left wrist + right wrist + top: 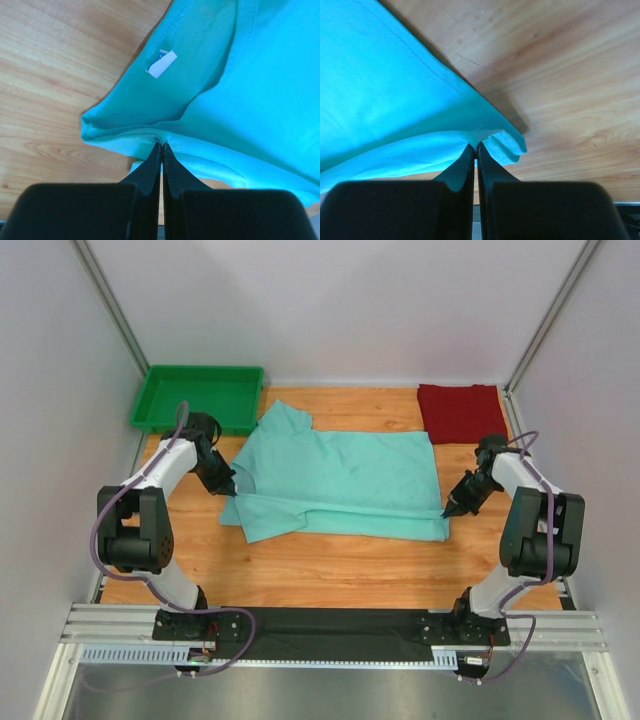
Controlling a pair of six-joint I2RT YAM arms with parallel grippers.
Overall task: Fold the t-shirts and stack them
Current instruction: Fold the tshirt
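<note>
Both arms are on the mint t-shirt point(340, 485) right now. It lies spread sideways on the table point(300, 570), just beside the green tray point(195, 398), with one sleeve reaching almost to the tray's near corner. The left gripper point(230, 492) sits just in front of the tray, jaws pinched tight on the shirt's neck end. The little white label point(161, 64) is showing just beyond its fingertips. The right gripper point(447, 510) is well away from the tray, at the shirt's other end, and it too is clamped hard on the near hem corner, which is bunched up between its fingers.

As for progress, the dark red t-shirt point(460, 412) looks finished to me. It is a neat compact square along the back edge, far from the tray, with the mint shirt between them. The mint one is only getting started, I'd say. There is a crease along its near side, both sleeves are out, and the body is mostly flat. Folding it and stacking the two are both left to do.

The tray itself has nothing showing in it.
</note>
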